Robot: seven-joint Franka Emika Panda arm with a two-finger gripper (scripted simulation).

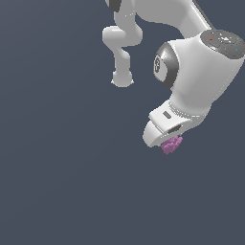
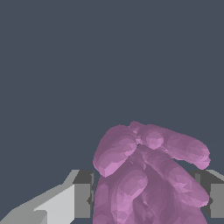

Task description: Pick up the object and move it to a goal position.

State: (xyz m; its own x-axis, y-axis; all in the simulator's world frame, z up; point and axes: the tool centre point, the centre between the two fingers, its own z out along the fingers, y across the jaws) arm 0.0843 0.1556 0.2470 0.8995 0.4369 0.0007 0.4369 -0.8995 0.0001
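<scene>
- In the wrist view, the blob (image 2: 148,175) filled the near middle, a pink-purple cluster of rounded lobes cut off by the frame edge, so its full outline could not be seen.
- Grey finger pads (image 2: 83,194) stood on either side of it, each touching or nearly touching its flanks; the tool (image 2: 148,197) was closed on the blob.
- The lobes fanned outward from the tool. Which way the blob's long axis ran could not be told, since part of it lay out of frame.
- In the exterior view, the tool (image 1: 168,141) sat at the end of the white arm (image 1: 201,76), angled down toward that view's left. Its fingers were hidden behind the hand's body.
- Only a small bit of the blob (image 1: 171,144) peeked from under the tool; the rest was covered.
- Beyond lay a plain dark grey-blue surface (image 1: 57,182); whether the blob was touching it or held clear of it could not be made out.
- Farthest off stood the arm's base; the arm's upper links were cut off by the frame.
</scene>
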